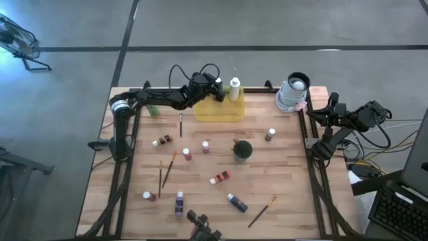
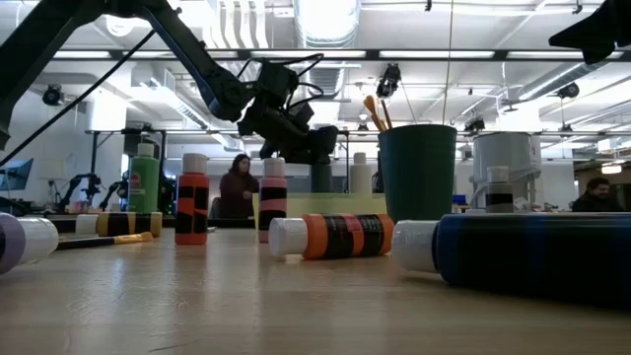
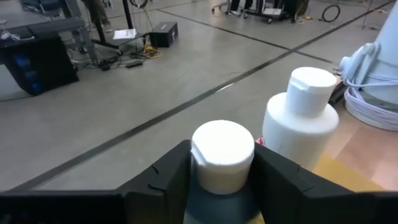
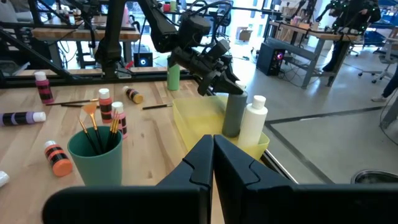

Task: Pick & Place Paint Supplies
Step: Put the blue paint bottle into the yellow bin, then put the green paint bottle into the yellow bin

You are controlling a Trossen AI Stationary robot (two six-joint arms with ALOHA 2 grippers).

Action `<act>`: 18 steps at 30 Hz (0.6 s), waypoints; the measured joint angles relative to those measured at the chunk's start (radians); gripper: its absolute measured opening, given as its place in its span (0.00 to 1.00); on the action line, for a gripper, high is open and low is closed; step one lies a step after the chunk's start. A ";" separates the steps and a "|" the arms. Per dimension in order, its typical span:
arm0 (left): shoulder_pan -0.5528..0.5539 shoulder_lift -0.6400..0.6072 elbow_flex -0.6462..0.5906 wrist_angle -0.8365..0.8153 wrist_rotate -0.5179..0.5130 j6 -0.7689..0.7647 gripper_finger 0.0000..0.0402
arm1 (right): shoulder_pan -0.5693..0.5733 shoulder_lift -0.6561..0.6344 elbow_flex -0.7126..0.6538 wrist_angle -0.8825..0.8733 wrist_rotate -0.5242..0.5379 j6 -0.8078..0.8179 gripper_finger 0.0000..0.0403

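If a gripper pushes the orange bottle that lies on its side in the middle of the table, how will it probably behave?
The orange bottle lies on its round side, so a sideways push would likely roll it. It looks like stiff plastic, probably not fragile. The smooth wall may slip in a loose grip.

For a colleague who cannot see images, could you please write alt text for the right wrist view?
The left gripper stands around the top of a grey bottle upright in the yellow tray, beside a white bottle. Nearer, a green cup holds paintbrushes, and small paint bottles are scattered on the wooden table. The right gripper, shut, fills the foreground.
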 joint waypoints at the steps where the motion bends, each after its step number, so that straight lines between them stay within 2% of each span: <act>1: 0.000 0.000 0.000 -0.002 -0.001 0.003 0.41 | 0.000 0.000 0.000 0.000 0.000 0.000 0.02; 18: 0.000 -0.031 -0.002 0.000 0.022 0.028 0.44 | 0.000 0.000 0.000 0.000 0.000 0.000 0.02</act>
